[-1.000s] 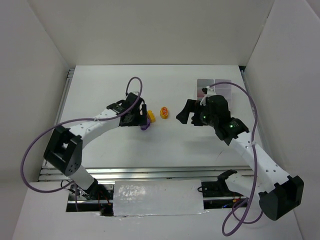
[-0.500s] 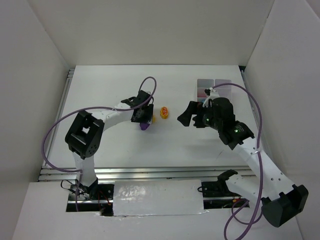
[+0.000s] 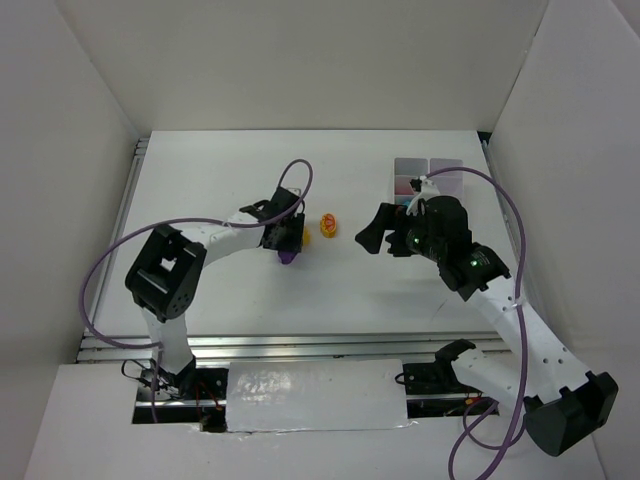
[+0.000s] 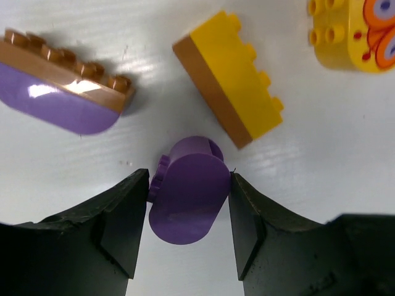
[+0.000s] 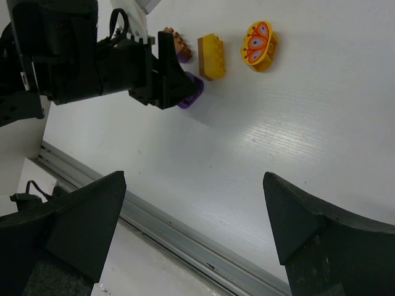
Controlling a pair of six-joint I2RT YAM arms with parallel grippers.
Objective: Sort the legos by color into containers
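Legos [image 3: 328, 225] loose on the counter [image 3: 230, 160], we list four: purple oval [image 4: 188, 203] clamped on both sides by left hand [image 4: 189, 185], yellow brick [image 4: 231, 86] just beside it, purple-and-brown brick [image 4: 62, 92], yellow butterfly oval [image 4: 358, 34], right hand [image 5: 192, 185] spread wide holding nothing, organiser tray [image 3: 445, 168] far right.

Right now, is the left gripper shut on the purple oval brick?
Shut on it: left gripper, both pads touching the purple oval brick.

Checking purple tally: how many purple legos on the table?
2. One rounded brick sits pinched in the left gripper; one brown-topped piece lies beside it, apart. More may be hidden.
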